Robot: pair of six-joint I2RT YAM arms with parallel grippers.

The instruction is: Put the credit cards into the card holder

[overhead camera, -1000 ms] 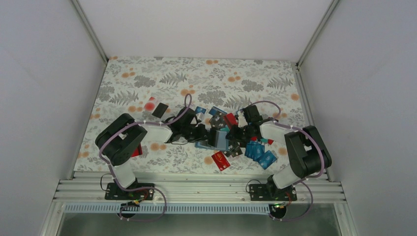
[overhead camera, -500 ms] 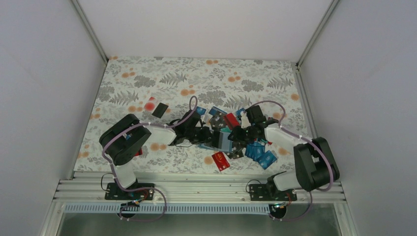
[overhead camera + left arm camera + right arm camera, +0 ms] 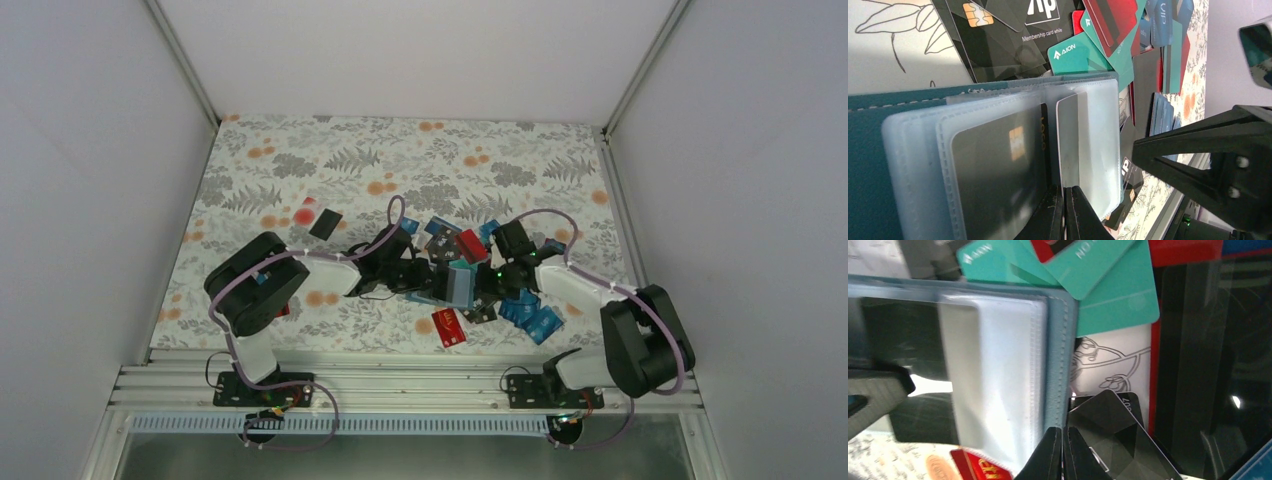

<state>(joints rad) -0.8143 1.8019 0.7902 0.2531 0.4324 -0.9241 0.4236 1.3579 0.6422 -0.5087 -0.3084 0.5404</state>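
The card holder (image 3: 868,165) stands open right against the left jaws, its teal cover off to their left and its cloudy plastic sleeves (image 3: 1093,140) fanned out above the tips. The left jaws are pressed together on the edge of a dark card partly in one sleeve, and that edge runs straight down into the seam between them. A dark card (image 3: 993,170) with a gold chip sits inside the sleeve just left of those tips.

The right jaws are closed tight with nothing between them. The holder's stitched edge lies just above and to the left of their tips, and a black faceted card (image 3: 1108,430) lies just to their right.

Around both pairs of jaws the credit cards (image 3: 530,310) lie in an overlapping heap of teal, red, black and blue. One black card (image 3: 324,223) lies well apart, far to the left of the left jaws.

Everything rests on a tabletop (image 3: 300,170) printed with grey leaves and orange flowers. Plain white panels (image 3: 100,150) wall it in, set in aluminium framing (image 3: 400,385).
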